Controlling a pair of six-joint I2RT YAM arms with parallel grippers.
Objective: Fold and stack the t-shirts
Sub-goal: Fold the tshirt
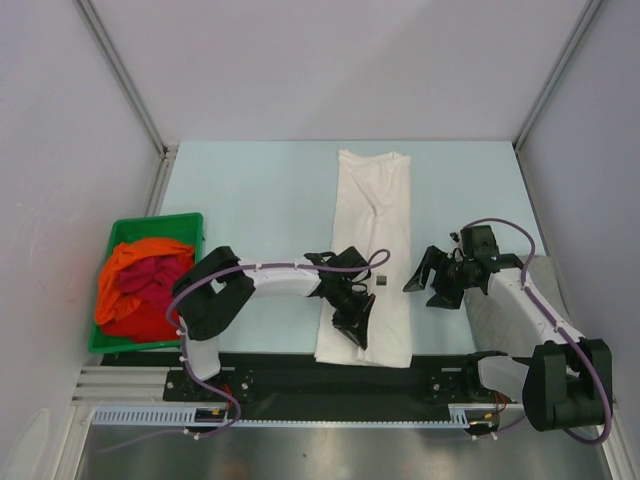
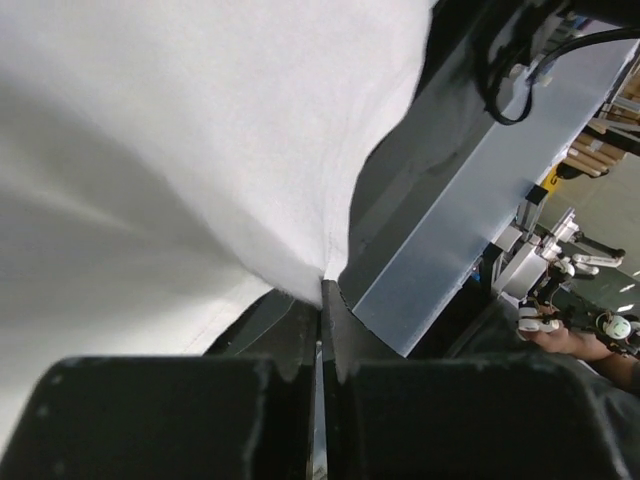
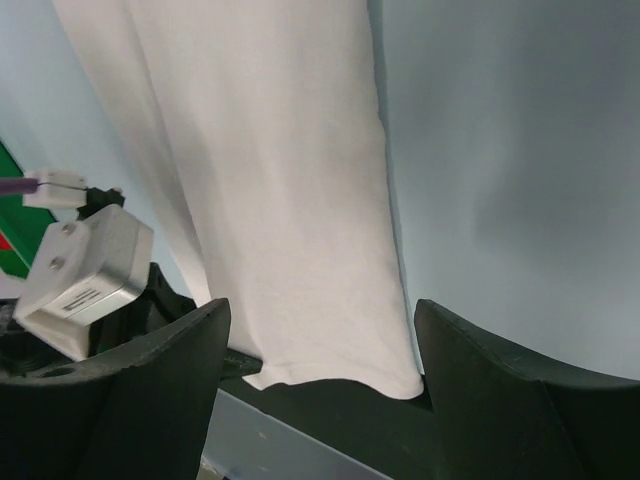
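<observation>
The white t-shirt (image 1: pixel 372 240) is laid as a long narrow strip down the middle of the counter (image 1: pixel 250 200), from 12 o'clock to 6 o'clock, with its near hem carried past the counter's edge onto the dark base rail (image 1: pixel 290 380). Near 6 o'clock of the strip, cloth about midway across its width is clenched in the jaws of the left arm (image 1: pixel 280 278). In the left wrist view only a thin nip of cloth is seen between the shut jaws. The jaws of the right arm (image 1: pixel 520 295) are spread wide just beside the strip at about 4 o'clock, with nothing grasped. The strip's near right corner is framed between them in the right wrist view.

If the cloth were raised from the left nip alone, the strip would likely be dragged askew and the lengthwise fold pulled open. So slight a bite could also be lost, or only the top layer taken and the layers parted. The overhanging hem might be snagged on the rail. With both arms so near, a clash could be caused by an inward reach. An orange t-shirt (image 1: pixel 135 258) and a dark red t-shirt (image 1: pixel 150 285) are heaped in the green bin (image 1: pixel 110 235) at 9 o'clock, not yet folded.
</observation>
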